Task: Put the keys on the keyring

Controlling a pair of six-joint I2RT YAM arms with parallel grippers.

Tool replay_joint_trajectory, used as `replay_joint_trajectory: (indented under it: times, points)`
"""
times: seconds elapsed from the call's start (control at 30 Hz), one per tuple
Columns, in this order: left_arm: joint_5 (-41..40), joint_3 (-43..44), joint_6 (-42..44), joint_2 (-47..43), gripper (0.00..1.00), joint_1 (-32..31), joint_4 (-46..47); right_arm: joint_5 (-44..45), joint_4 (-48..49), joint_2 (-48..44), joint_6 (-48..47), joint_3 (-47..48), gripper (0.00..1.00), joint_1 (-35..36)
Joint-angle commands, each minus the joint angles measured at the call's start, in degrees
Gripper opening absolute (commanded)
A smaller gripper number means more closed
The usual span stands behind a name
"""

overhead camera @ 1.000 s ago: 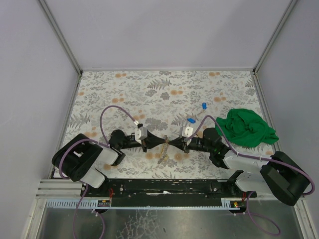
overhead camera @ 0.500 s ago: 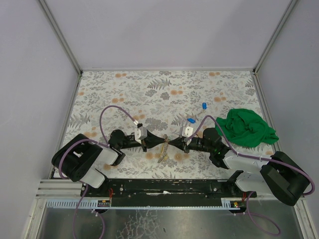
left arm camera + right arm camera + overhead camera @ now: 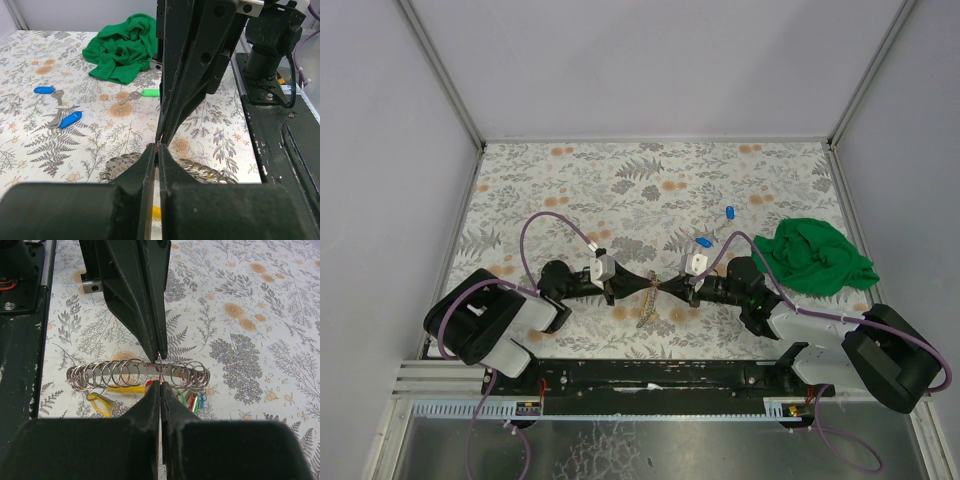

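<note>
My left gripper (image 3: 648,285) and right gripper (image 3: 663,287) meet tip to tip low over the table's near middle. Both are shut on the same thin silvery keyring (image 3: 159,368). The ring hangs on a metal strip (image 3: 142,370) that carries several more rings, with yellow (image 3: 100,403), red, green and blue tags (image 3: 194,398) below it. In the left wrist view my left gripper (image 3: 158,148) pinches a sliver of red at its tips. Loose keys lie on the cloth: two with blue tags (image 3: 44,90) (image 3: 70,119) and one with a green tag (image 3: 150,92).
A crumpled green cloth (image 3: 815,255) lies at the right of the flowered table cover (image 3: 570,180). White walls close in the table on three sides. The arms' black base rail (image 3: 650,375) runs along the near edge.
</note>
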Motion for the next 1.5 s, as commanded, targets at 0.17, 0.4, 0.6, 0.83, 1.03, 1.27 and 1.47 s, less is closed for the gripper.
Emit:
replay_joint_trajectory:
  times: [0.17, 0.4, 0.6, 0.83, 1.03, 1.27, 1.47]
  points:
    - [1.0, 1.1, 0.0, 0.4, 0.0, -0.2, 3.7, -0.2, 4.4, -0.6, 0.8, 1.2, 0.0, -0.2]
    - [1.2, 1.1, -0.1, 0.6, 0.0, -0.2, 3.8, -0.4, 4.6, -0.6, 1.0, 1.1, 0.0, -0.2]
    - [1.4, 1.3, -0.2, 0.8, 0.0, -0.4, 3.9, -1.1, 4.8, -0.5, 0.9, 1.1, 0.0, -0.1]
    - [1.7, 1.4, -0.6, 1.4, 0.0, -1.0, 4.8, -1.7, 5.4, 0.2, 1.1, 1.5, 0.0, 0.2]
    - [1.8, 1.5, -1.2, 2.0, 0.0, -1.6, 5.9, -3.5, 7.0, 1.0, 2.0, 1.8, 0.0, 0.3]
    - [2.4, 1.6, -2.3, 2.6, 0.0, -1.8, 7.1, -5.5, 11.1, 2.1, 3.1, 1.3, 0.0, 0.2]
    - [3.3, 1.7, -3.6, 2.9, 0.0, -1.8, 7.4, -5.8, 13.0, 2.7, 3.0, 1.2, 0.0, 0.3]
